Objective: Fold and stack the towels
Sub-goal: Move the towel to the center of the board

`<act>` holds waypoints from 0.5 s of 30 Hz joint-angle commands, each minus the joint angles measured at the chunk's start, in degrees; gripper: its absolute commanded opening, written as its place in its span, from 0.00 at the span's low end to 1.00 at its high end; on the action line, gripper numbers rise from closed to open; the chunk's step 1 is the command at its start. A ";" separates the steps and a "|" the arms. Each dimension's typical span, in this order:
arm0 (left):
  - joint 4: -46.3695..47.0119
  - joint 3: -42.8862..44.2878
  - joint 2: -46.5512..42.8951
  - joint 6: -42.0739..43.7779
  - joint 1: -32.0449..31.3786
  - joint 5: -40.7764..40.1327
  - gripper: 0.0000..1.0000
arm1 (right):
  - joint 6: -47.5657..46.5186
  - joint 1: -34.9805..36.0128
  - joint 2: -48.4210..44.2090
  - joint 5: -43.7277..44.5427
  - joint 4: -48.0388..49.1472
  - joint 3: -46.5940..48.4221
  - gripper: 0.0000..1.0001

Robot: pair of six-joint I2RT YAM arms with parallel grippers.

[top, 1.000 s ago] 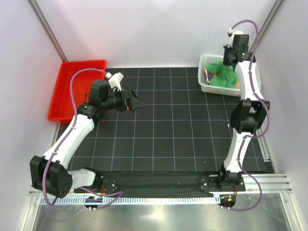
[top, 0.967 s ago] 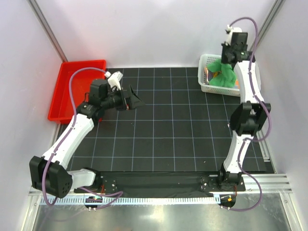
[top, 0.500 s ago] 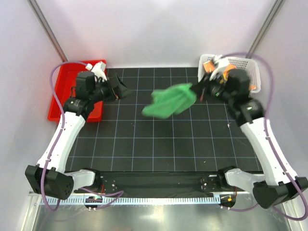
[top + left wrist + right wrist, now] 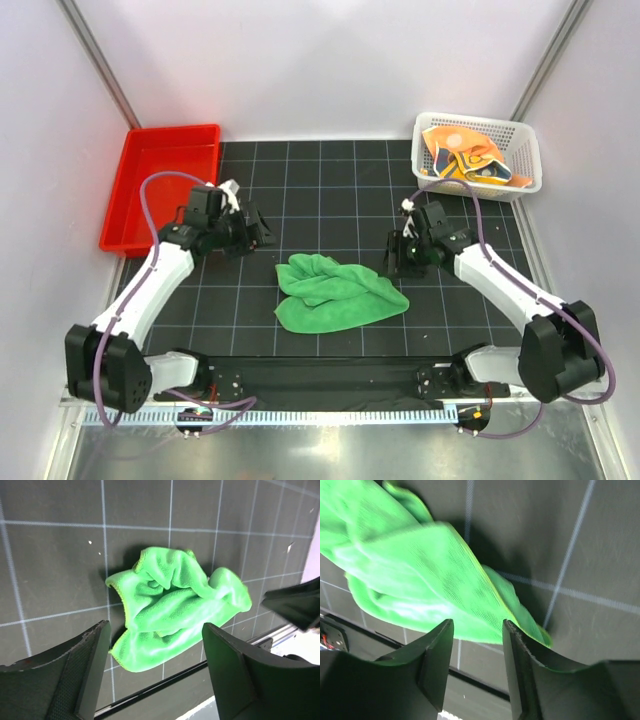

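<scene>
Green towel [image 4: 338, 293] is down on the worktop [image 4: 330, 190], near the front edge and roughly in the middle between your two arms. It's not folded at all, just a rumpled heap of rolls and creases with one long edge curled over on itself.

Your left jaws are spread wide and holding nothing. They hang over the worktop a bit to the left of the towel and slightly farther back. From the left wrist camera you look down between the two fingers [image 4: 85, 670] at the heap, well clear of it.

Your right jaws sit just at the towel's right end. In the right wrist view they're parted by a narrow gap, and the cloth shows through that gap lying below them. As far as I can see they're released, with nothing pinched.

The orange towels [image 4: 462, 160] are bunched together in the white basket [image 4: 527, 150] at the far right corner, well apart from the green one. The red tray [image 4: 165, 150] sits at the far left corner of the worktop.
</scene>
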 commanded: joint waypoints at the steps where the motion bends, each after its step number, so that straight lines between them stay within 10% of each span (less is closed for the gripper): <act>1: 2.71 -0.35 3.08 -1.60 -2.58 -1.18 0.77 | -2.70 -0.05 2.16 -1.05 7.26 6.02 0.52; 15: 17.39 -8.09 15.64 -8.81 -3.99 4.00 0.67 | -12.91 10.93 27.84 -9.58 8.24 22.57 0.64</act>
